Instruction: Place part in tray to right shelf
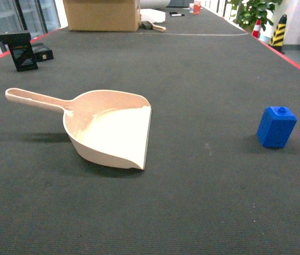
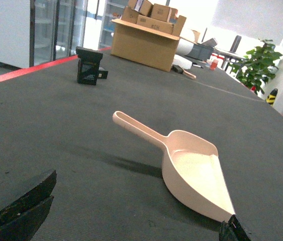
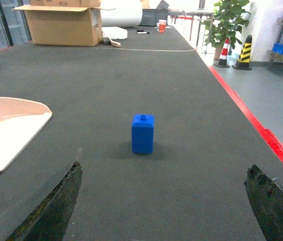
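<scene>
Nothing is done yet: the part (image 3: pixel 143 133) stands upright on the mat, well right of the empty tray (image 1: pixel 113 130), both my claws hang spread apart and empty, and the shelf is in view at the far right.

A dark grey mat (image 1: pixel 192 79) edged in red is seen. At its far end a cardboard box (image 1: pixel 102 14) is set. Two black boxes (image 1: pixel 18 50) are placed at far left. A potted plant (image 3: pixel 225 22) and striped bollards (image 3: pixel 244 51) are seen beyond the right edge.
</scene>
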Motion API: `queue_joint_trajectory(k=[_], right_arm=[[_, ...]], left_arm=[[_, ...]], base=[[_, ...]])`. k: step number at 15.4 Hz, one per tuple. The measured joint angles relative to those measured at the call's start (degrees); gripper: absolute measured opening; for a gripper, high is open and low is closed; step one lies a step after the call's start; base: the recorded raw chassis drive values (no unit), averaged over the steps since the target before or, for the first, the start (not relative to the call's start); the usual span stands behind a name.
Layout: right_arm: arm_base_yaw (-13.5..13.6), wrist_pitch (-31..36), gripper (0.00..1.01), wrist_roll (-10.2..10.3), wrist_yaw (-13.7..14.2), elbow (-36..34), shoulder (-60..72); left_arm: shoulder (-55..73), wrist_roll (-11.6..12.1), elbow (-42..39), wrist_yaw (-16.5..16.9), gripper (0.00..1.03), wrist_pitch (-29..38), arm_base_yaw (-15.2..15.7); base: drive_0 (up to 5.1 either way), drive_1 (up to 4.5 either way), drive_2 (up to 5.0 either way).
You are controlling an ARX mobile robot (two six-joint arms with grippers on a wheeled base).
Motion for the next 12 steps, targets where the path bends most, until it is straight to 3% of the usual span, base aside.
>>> queue_joint_trajectory(k=[4,5,6,7,8,9,10,12], right_arm=[[0.0,0.0,0.98,0.0,0.0,0.0,0.0],[0.0,0.0,0.98,0.0,0.1,0.0,0.0],[0.0,0.0,0.98,0.0,0.0,0.0,0.0],[0.0,0.0,0.98,0.0,0.0,0.0,0.0],[0.0,0.0,0.98,0.0,0.0,0.0,0.0],[0.0,0.0,0.98,0.0,0.0,0.0,0.0],[0.0,0.0,0.98,0.0,0.0,0.0,0.0],[0.0,0.0,0.98,0.0,0.0,0.0,0.0]], left_arm=[[0.2,0.6,0.1,-1.1,0.98,-1.0,-0.4],[3.7,3.9,1.0,-7.7,0.98,-2.6,-3.9],[8.8,5.5,1.6,-10.1,0.98,0.2,-5.3],[14.9,5.8,2.2,-9.2,0.98,4.9,-4.4],[22.8,4.8,3.0,-5.8,0.98,11.0,-1.1],[32.5,2.4,5.0,-3.1,0.98,18.2,1.6],[42.3,-1.7,8.0,-0.6,0.98,24.5,3.2],[59.0,-10.1,13.0,0.7,0.98,32.9,4.7]], base=[[0.0,0.0,0.0],[0.0,0.0,0.0],[0.0,0.0,0.0],[0.0,0.0,0.0],[0.0,0.0,0.0],[0.0,0.0,0.0],[0.0,0.0,0.0],[0.0,0.0,0.0]])
